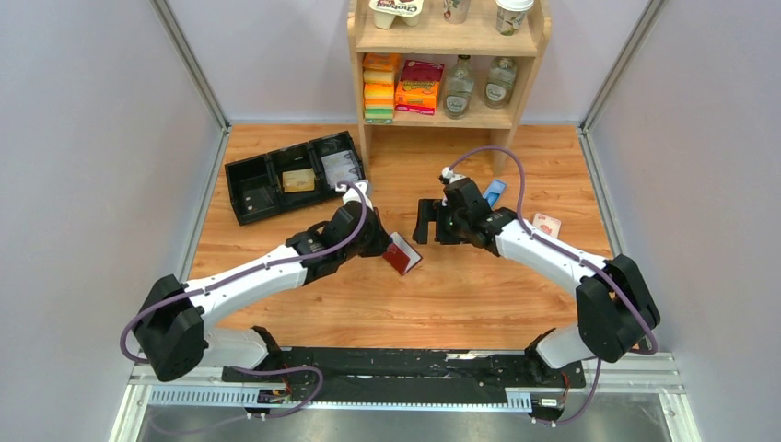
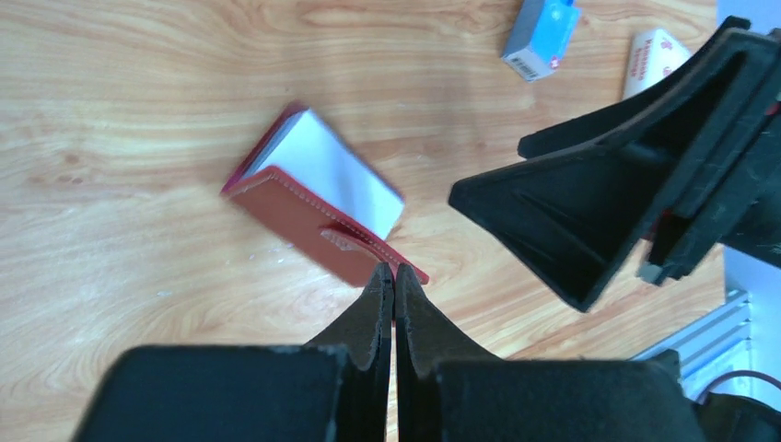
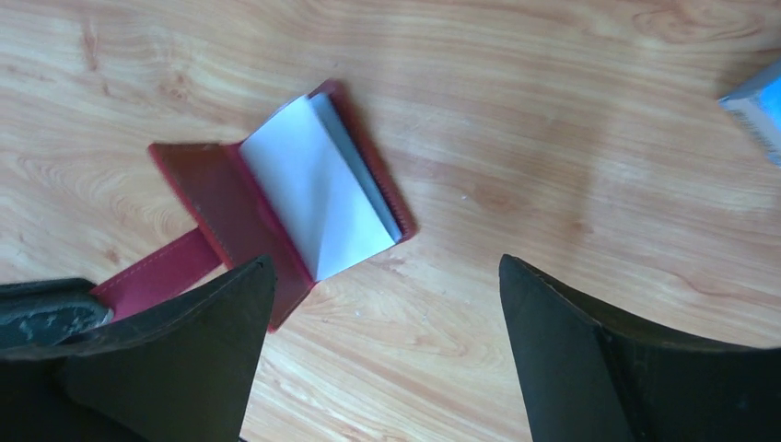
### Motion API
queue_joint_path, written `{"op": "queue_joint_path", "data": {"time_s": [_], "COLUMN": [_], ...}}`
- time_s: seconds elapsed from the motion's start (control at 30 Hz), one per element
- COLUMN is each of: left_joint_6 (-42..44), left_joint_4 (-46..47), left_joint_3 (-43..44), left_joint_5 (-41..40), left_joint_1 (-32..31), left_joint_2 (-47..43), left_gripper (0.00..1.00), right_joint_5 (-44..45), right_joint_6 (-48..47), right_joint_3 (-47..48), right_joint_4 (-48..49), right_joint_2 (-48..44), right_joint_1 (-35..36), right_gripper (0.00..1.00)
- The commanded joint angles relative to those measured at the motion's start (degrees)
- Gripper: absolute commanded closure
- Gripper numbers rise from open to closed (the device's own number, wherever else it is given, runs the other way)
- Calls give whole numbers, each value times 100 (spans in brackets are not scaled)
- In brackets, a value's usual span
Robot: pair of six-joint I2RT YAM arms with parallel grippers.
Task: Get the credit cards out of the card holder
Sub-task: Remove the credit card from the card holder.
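The maroon card holder (image 1: 402,253) lies open on the wooden table, its cover raised. Its pale blue-grey inner sleeves (image 3: 313,184) stand up folded; I cannot tell single credit cards apart from the sleeves. My left gripper (image 1: 382,244) is shut on the holder's snap tab, pinched between the fingertips in the left wrist view (image 2: 394,276). The holder (image 2: 304,216) stretches away from them. My right gripper (image 1: 425,221) is open and empty, hovering just right of the holder (image 3: 230,212), its fingers (image 3: 212,341) spread wide over bare wood.
A black tray (image 1: 249,198) with a tan block (image 1: 297,180) sits at the back left. A wooden shelf (image 1: 447,64) with packets and bottles stands behind. A blue box (image 1: 495,192) and a pink-white small box (image 1: 547,224) lie right of the right gripper.
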Motion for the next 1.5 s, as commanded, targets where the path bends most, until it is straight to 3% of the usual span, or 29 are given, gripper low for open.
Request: {"op": "queue_joint_path", "data": {"time_s": [0.0, 0.2, 0.4, 0.83, 1.2, 1.33, 1.47], "left_joint_6": [-11, -564, -899, -794, -723, -758, -829], "left_joint_4": [-127, -505, -532, -550, -453, -620, -900], "left_joint_3": [-603, -1868, -2556, -2574, -2530, -2486, -2504], "left_joint_5": [-237, -563, -607, -853, -949, -1020, -1081], "left_joint_1": [61, 105, 114, 114, 131, 210, 307], "left_joint_2": [-610, -1621, -1816, -991, -1086, -1218, -1481], "left_gripper": [100, 100, 100, 100, 100, 100, 90], "right_joint_5": [-809, -1469, -1865, -2558, -3359, -3473, -3290], "right_joint_6": [-37, -125, -195, -318, -291, -406, -511], "right_joint_3": [-180, -128, 65, 233, 584, 795, 953], "right_joint_4": [670, 961, 1057, 1391, 1717, 1497, 1243], "right_joint_2": [-73, 190, 629, 1201, 1903, 2273, 2545], "right_joint_1": [24, 33, 77, 384, 1052, 1272, 1465], "right_gripper": [9, 19, 23, 23, 38, 38, 36]}}
